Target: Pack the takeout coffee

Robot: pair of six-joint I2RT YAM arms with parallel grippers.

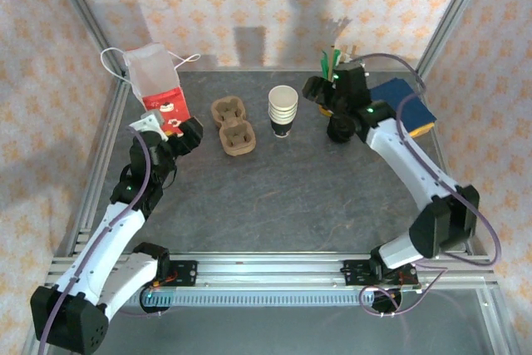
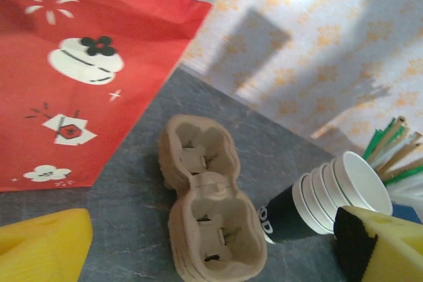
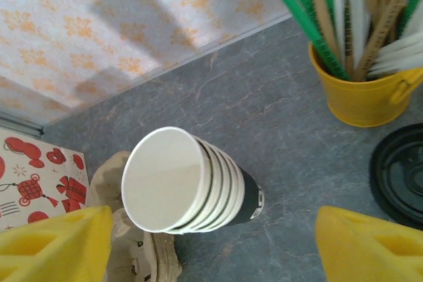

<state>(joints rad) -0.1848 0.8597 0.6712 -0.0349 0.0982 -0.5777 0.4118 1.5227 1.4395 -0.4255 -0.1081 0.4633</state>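
Observation:
The takeout coffee (image 1: 283,110) is a nested stack of several paper cups, white above and black at the base, standing mid-table. It also appears in the left wrist view (image 2: 325,196) and the right wrist view (image 3: 188,183). My right gripper (image 1: 316,89) hovers just right of the stack; its yellow fingers (image 3: 56,246) stand wide apart on either side of the cups, touching nothing, but the right gripper (image 3: 211,249) is closing. My left gripper (image 1: 184,129) sits by the red paper bag (image 1: 162,89), open (image 2: 211,252), left of the brown pulp cup carrier (image 2: 206,209).
The cup carrier (image 1: 233,126) lies left of the cups. A yellow bucket of sticks (image 3: 360,94) stands at the back right, a black lid (image 3: 400,173) beside it. A blue and yellow pad (image 1: 406,104) lies at the right. Metal frame posts border the table.

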